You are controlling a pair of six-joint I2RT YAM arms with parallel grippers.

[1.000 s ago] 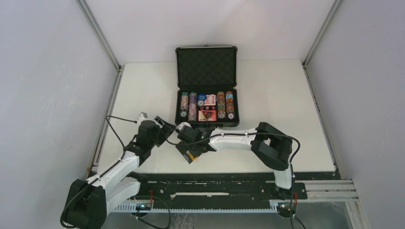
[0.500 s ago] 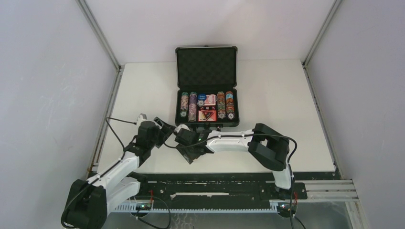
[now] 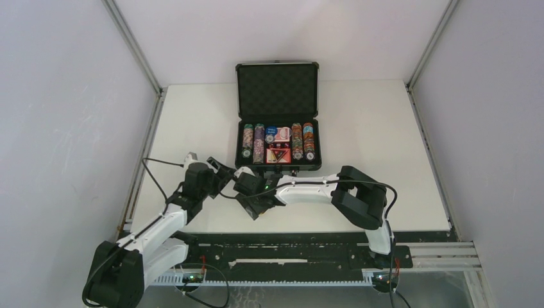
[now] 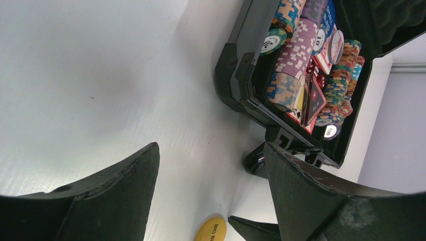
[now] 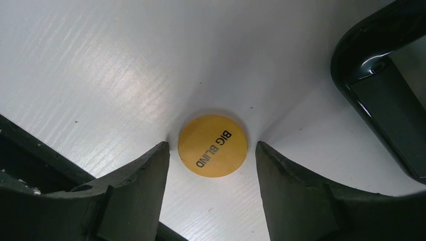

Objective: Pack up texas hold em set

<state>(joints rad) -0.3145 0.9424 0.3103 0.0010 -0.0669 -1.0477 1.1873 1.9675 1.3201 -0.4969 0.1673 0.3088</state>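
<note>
Room is tight just off the briefcase's [image 3: 278, 144] near wall. The left gripper [image 4: 211, 150] sits at its 7 o'clock corner, close beside the right gripper [image 5: 211, 148], whose parted fingers flank the yellow BIG BLIND button [image 5: 212, 145] with slim gaps. The case handle [image 5: 343, 55] juts at the button's 2 o'clock. Bare table [image 3: 385, 128] spreads wide at the case's 3 and 9 o'clock, and the raised lid [image 3: 277, 88] blocks 12.

White table [image 3: 378, 128] — plain grey walls [image 3: 64, 109] around it.
</note>
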